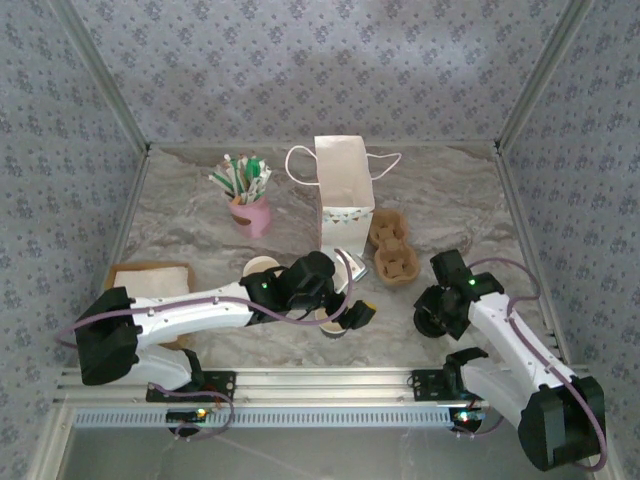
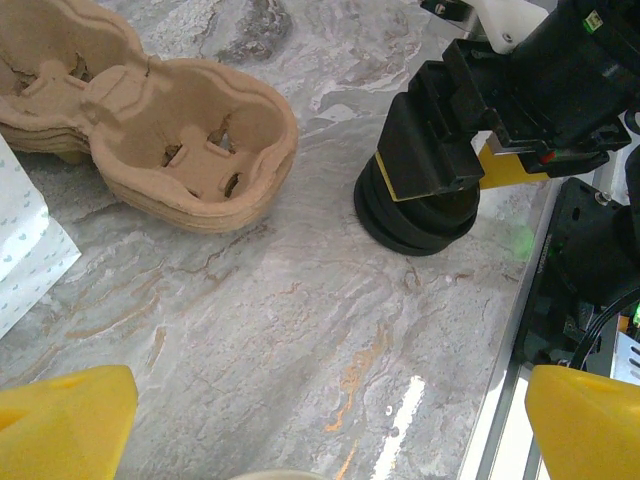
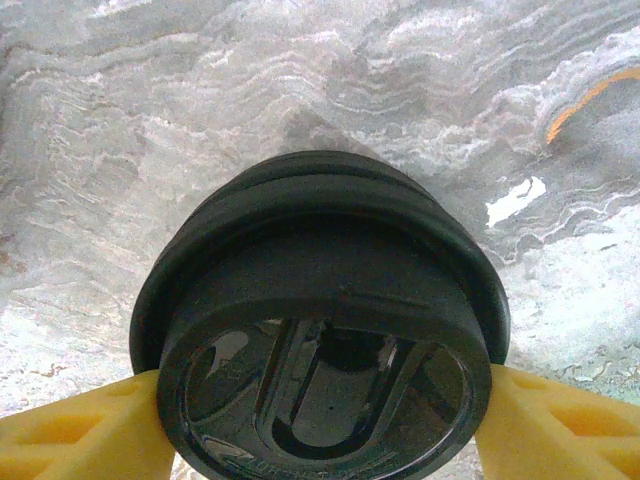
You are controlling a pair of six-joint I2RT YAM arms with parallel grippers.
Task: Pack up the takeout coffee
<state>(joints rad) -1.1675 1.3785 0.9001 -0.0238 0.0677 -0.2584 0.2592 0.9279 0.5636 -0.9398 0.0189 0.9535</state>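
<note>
On a grey marbled worktop (image 1: 200, 215), the right pincer (image 3: 325, 428) pinches a round black plastic lid (image 3: 320, 250). The left pincer (image 2: 320, 425) gapes wide, a small cream-rimmed paper cup (image 2: 268, 474) well below its jaws.

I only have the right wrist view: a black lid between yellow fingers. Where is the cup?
Observer: The paper cup stands at the near middle of the table, under the left pincer, well below its wide-open fingers.
Operator: And the carrier?
Observer: The cardboard carrier lies farther back than the black lid, beside the white paper bag.
Operator: Is the lid off the table?
Observer: No. The left wrist view shows the black lid resting on the table with the right pincer around it.
</note>
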